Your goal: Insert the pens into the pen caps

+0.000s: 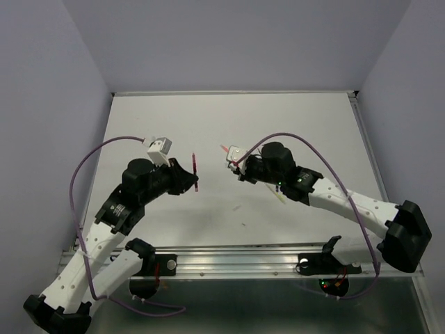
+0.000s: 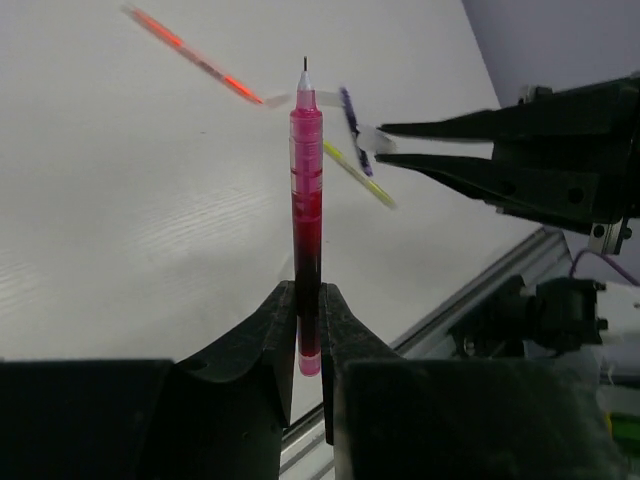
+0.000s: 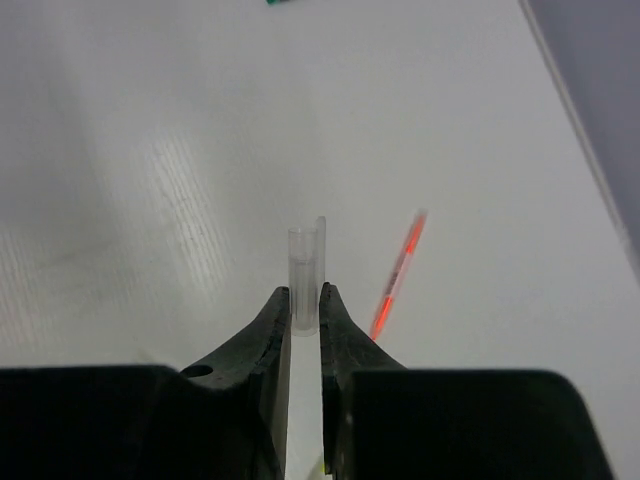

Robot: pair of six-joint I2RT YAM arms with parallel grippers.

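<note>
My left gripper (image 2: 308,290) is shut on the lower end of a red pen (image 2: 306,200), which stands upright between its jaws with the fine tip uppermost. In the top view this gripper (image 1: 191,179) holds the pen (image 1: 196,172) at the table's middle left. My right gripper (image 3: 304,292) is shut on a clear pen cap (image 3: 304,275) with its open end pointing away. In the top view the right gripper (image 1: 236,167) faces the red pen across a small gap. The left wrist view shows the right fingers (image 2: 440,150) with the cap (image 2: 375,138) to the right of the pen tip.
An orange pen (image 3: 398,275) lies on the white table beyond the right gripper; it also shows in the left wrist view (image 2: 195,58). A yellow pen (image 2: 358,175) and a dark blue pen (image 2: 352,118) lie under the right gripper. A metal rail (image 1: 243,261) runs along the near edge.
</note>
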